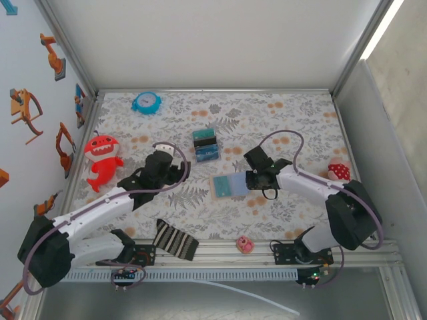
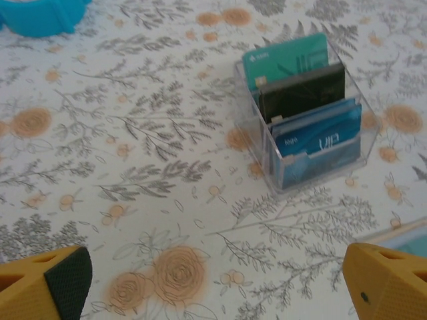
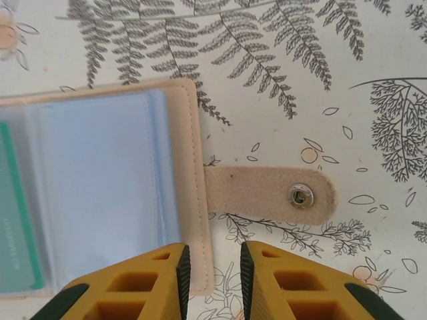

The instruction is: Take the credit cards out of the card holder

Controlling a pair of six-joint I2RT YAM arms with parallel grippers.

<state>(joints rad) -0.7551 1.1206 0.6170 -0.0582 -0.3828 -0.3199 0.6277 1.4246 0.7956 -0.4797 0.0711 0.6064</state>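
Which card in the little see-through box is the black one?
The middle card in the clear box is black. A teal card stands on one side of it and a blue card marked VIP on the other.

Robot lab test cell. Aluminium frame posts and white panels box in table. Left arm and right arm bolted to slotted rail at near edge, cables looping. Cartoon robot-arm stickers on left wall. Floral tablecloth over work surface, strewn with props: red toy fish, blue alarm clock, striped cloth, clear card box, open card holder. Small electronics with green lights under arm bases.
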